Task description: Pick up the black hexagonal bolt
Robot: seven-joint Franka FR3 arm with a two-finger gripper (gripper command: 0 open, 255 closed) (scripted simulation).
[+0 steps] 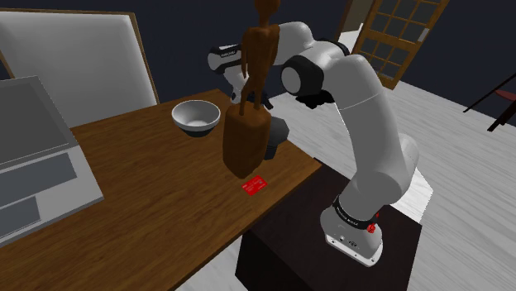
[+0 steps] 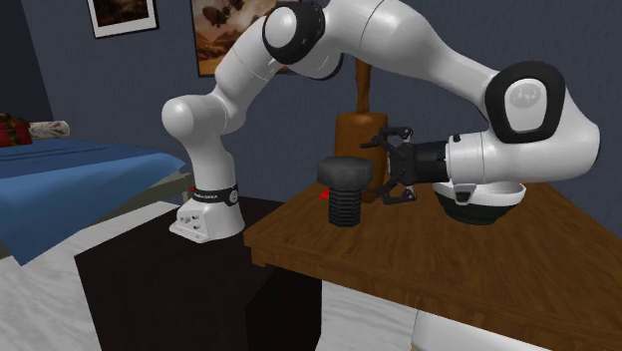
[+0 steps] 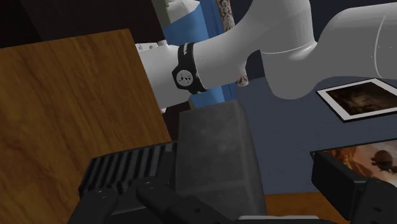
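The dark hexagonal bolt [image 2: 344, 192] stands upright on the brown wooden desk [image 2: 498, 269], broad head up and ribbed shaft down, near the desk corner that is closest to the dark box stand [image 2: 150, 279]. In the shoulder view it [image 1: 277, 136] shows partly behind the tall brown wooden figure [image 1: 248, 124].

The all-black end effector [image 2: 384, 170] lies approx. level, at the height of the bolt's head, and comes to it from the 2nd exterior view's right. Its fingers are wide apart, one higher than the head and one lower, beside the shaft. Tips are just beside the bolt and nothing is clasped btw. them. In the wrist view the end effector [image 3: 245, 191] has the grey head very near, in the gap btw. the two fingers, w/ the ribbed shaft going toward one finger. I cannot tell if a finger touches it.

A pale round bowl [image 2: 478, 207] sits on the desk under the arm's wrist. A small red card [image 1: 255, 186] lies flat near the desk edge, in front of the figure. An open grey laptop [image 1: 33, 165] is at the shoulder view's left. A bed w/ blue cover [image 2: 80, 179] is beyond the stand.
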